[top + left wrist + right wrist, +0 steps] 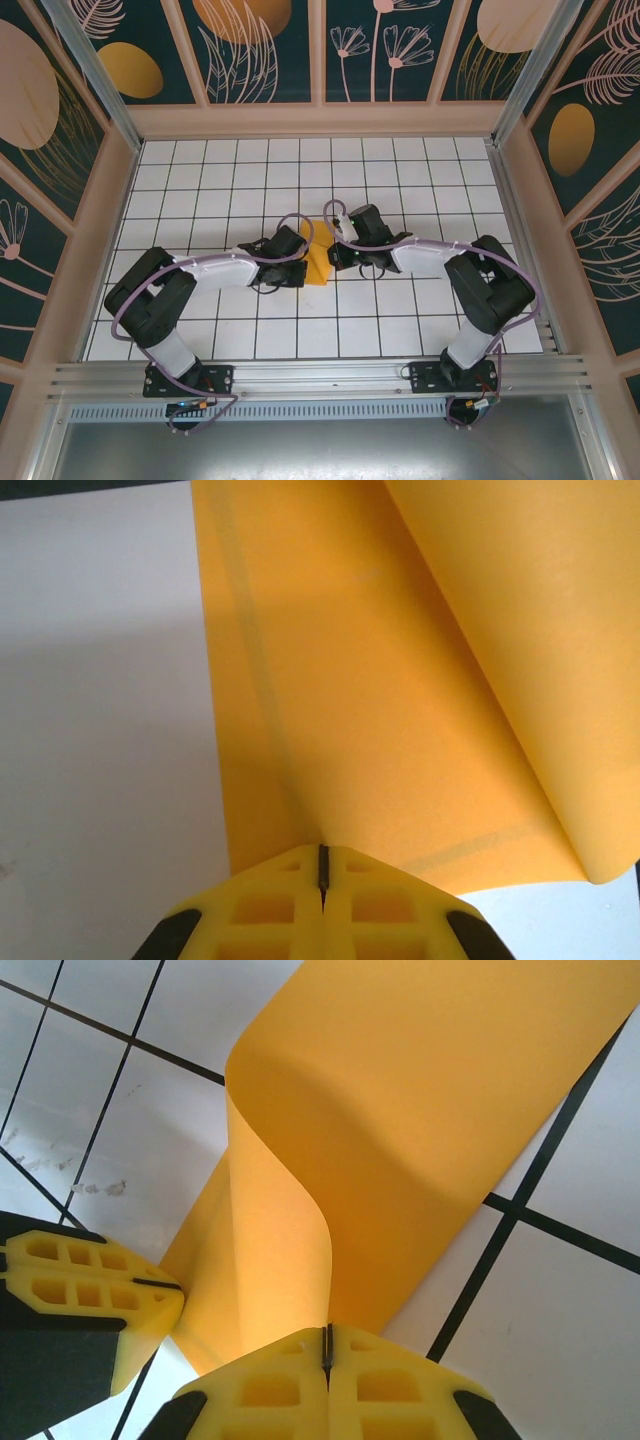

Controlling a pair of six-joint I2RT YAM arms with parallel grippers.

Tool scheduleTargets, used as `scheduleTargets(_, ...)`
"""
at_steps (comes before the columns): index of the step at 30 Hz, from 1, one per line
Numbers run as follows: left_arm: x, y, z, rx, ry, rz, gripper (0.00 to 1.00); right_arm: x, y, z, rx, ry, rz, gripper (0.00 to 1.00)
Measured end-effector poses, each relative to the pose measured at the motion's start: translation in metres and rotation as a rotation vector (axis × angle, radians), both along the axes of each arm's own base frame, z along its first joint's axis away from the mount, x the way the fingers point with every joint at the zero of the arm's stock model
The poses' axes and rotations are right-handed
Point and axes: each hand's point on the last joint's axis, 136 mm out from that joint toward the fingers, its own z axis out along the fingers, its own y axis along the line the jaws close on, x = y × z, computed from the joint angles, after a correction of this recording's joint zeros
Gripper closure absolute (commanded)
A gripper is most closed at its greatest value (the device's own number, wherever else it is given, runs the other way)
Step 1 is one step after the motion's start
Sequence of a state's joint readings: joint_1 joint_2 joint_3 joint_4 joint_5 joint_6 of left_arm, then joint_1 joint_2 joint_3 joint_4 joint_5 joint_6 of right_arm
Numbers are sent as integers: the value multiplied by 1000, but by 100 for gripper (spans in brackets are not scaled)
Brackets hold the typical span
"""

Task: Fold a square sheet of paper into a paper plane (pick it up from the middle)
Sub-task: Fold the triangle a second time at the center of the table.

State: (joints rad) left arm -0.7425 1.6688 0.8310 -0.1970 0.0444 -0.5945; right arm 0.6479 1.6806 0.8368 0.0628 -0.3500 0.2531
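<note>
The square sheet of paper (317, 260) hangs curled over mid-table, with 2 pinches on it: left gripper (322, 868) and right gripper (326, 1345), each clamped tight on an edge. It looks light and floppy (easily creased), so hold it gently near the edges.

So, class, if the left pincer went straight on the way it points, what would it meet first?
The left pincer would press into the thin orange-yellow paper sheet it grips; depth beyond is unclear.

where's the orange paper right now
In the top view the square sheet of paper is at the centre of the table, gripped by the left end effector and right end effector.
</note>
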Motion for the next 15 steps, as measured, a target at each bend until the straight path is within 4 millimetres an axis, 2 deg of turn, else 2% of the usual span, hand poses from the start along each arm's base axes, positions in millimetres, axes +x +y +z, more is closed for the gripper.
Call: scheduleTargets(15,0,1,0,15,-4,-15,96,6,9,-9,-4,19,22,95)
